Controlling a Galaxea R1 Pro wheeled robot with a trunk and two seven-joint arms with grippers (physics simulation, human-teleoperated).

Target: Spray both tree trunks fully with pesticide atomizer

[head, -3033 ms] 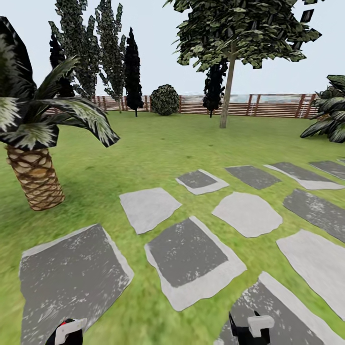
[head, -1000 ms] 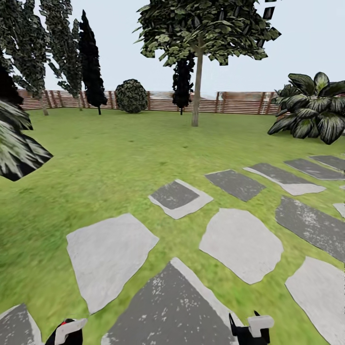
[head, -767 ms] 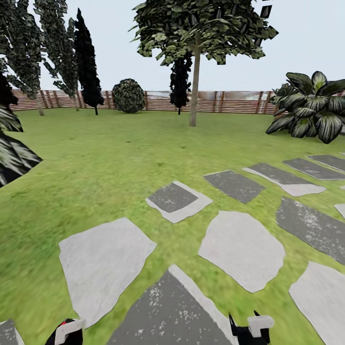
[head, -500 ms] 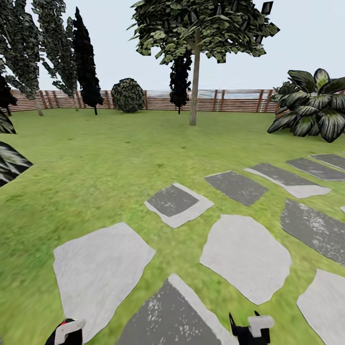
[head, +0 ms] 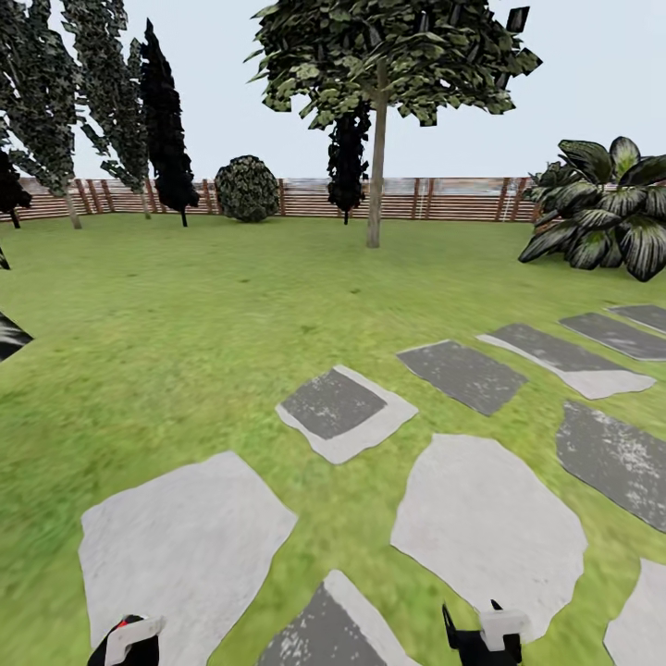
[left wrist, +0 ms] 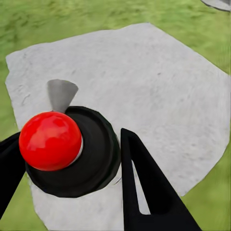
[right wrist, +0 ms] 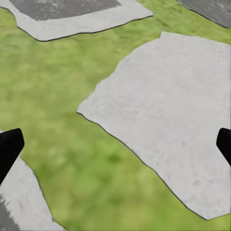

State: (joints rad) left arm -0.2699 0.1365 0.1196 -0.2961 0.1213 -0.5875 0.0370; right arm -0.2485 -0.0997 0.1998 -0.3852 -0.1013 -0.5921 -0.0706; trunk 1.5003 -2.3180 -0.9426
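Note:
In the left wrist view my left gripper (left wrist: 70, 139) is shut on the pesticide atomizer (left wrist: 50, 140), a black round body with a red ball top, above a pale paving stone (left wrist: 159, 86). The head view has this gripper (head: 129, 640) at the bottom edge with a bit of red beside it. My right gripper (head: 481, 634) is open and holds nothing, its black fingertips (right wrist: 9, 149) wide apart over grass and stone. Far ahead by the fence stands a tree (head: 388, 55) on a pale tree trunk (head: 375, 194). Another tall leafy tree (head: 42, 92) rises at the far left.
Grey and white paving stones (head: 338, 412) cross the green lawn (head: 185, 305) toward the right. A brown slat fence (head: 296, 197) rings the back. Black cone trees (head: 166, 120), a round bush (head: 246, 189) and a broad-leaved plant (head: 601, 208) stand along the edges.
The whole head view has shifted: the camera has moved forward and turned, so the palm has slipped off the left edge and the stones have slid nearer. Both grippers look the same.

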